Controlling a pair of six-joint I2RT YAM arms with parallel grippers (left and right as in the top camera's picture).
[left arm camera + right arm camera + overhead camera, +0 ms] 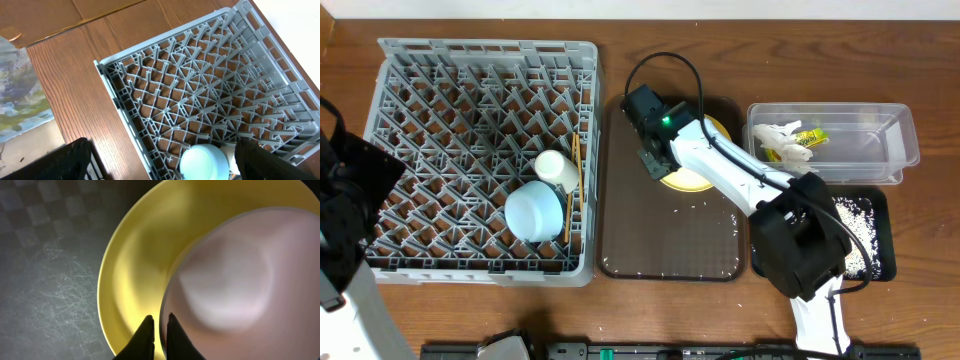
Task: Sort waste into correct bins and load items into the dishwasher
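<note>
My right gripper [655, 152] [160, 320] is shut on the rim of a pale white bowl [235, 280], which sits on the round yellow plate [692, 181] [132, 265]. The grey dish rack [485, 70] [200, 85] holds a light blue bowl [535, 210] [202, 162], a white cup [557, 168] and two chopsticks [575, 185]. My left gripper [160, 165] is open and empty high up beside the rack's left edge. The clear tub [880, 150] holds the white napkin [782, 140] and the green-and-orange wrapper [810, 137]. The black tray [882, 215] holds rice crumbs [855, 225].
The plate rests on a brown serving tray [670, 240] [45, 255] between the rack and the bins. A few white crumbs [705, 208] lie on it. The left arm's body is at the table's left edge [340, 200].
</note>
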